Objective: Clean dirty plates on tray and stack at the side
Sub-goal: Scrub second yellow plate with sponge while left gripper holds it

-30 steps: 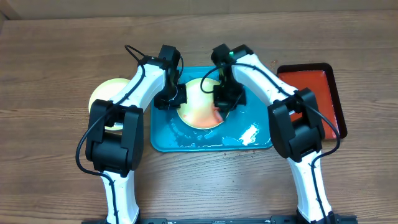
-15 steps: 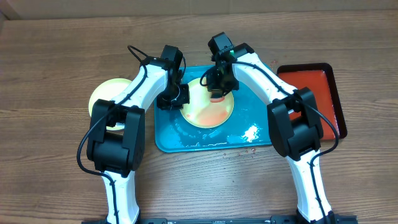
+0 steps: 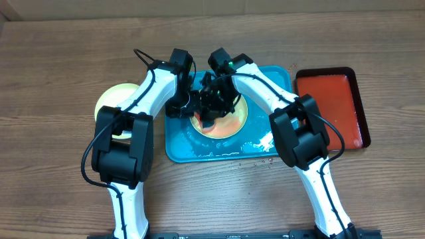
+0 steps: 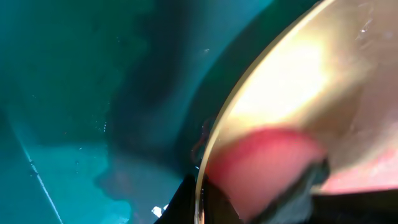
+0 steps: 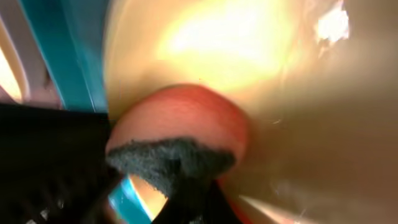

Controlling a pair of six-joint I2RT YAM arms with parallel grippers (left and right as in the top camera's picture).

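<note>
Roughly at the middle of the overhead frame the turquoise tray (image 3: 178, 143) lies on the wooden table (image 3: 60, 172), wet and glinting along its lower edge, and a pale yellow-green plate (image 3: 236, 118) sits inside it, toward the tray's upper left, with a red smear at its centre. The right gripper (image 3: 214, 106) is down over the plate's left part, clamped on a pinkish-red sponge (image 5: 186, 118) whose dark scouring face is turned up toward the gripper in the right wrist view. The left gripper (image 3: 184, 106) is at the plate's left rim; in the left wrist view that rim curves down to the bottom edge beside a dark sliver of finger, and the jaws are closed. A second plate (image 3: 109, 99), pale yellow, rests on the table at the left of the frame, partly under the left arm. A red tray (image 3: 332, 99) lies just right of the turquoise one
</note>
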